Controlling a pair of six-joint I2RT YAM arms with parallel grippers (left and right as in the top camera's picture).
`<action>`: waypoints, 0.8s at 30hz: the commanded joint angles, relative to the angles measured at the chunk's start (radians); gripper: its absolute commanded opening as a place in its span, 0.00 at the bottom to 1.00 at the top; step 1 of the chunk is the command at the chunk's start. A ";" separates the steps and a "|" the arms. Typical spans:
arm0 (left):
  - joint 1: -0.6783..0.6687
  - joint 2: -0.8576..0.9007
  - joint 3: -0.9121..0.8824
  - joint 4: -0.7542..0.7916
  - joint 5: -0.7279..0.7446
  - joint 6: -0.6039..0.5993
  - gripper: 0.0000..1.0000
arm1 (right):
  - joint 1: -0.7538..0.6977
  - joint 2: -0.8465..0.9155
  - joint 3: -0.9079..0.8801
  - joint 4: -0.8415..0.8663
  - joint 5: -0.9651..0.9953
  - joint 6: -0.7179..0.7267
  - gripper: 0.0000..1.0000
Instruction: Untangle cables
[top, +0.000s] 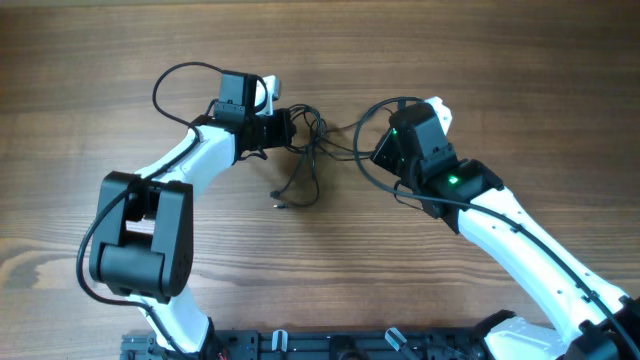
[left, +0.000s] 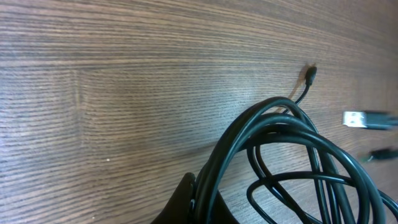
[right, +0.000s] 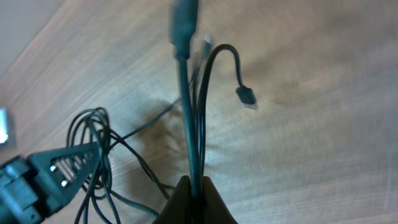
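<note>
The cables (top: 308, 150) are thin black cords in a tangle on the wooden table between the two arms. A loose end with a small plug (top: 279, 203) trails toward the front. My left gripper (top: 285, 128) is shut on a bundle of cable loops (left: 273, 134) at the tangle's left side. A silver USB plug (left: 357, 119) and a small plug (left: 311, 73) lie past it. My right gripper (top: 383, 150) is shut on several cable strands (right: 189, 118) at the tangle's right; a small plug (right: 246, 96) curls off them. The left gripper shows in the right wrist view (right: 59, 168).
The wooden table (top: 100, 90) spreads all round. The arms' own thicker black cables (top: 372, 115) loop above the left wrist (top: 175, 80) and beside the right wrist. The robot base rail (top: 300, 345) runs along the front edge.
</note>
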 joint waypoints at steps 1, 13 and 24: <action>0.029 -0.006 0.001 0.000 0.003 0.002 0.04 | 0.000 0.068 0.000 -0.011 -0.127 0.202 0.04; 0.167 -0.006 0.001 0.026 0.491 0.173 0.04 | 0.068 0.225 0.000 0.108 -0.393 0.012 0.22; 0.230 -0.006 0.001 0.027 0.871 0.352 0.04 | 0.040 0.129 0.099 0.193 -0.597 -0.344 0.47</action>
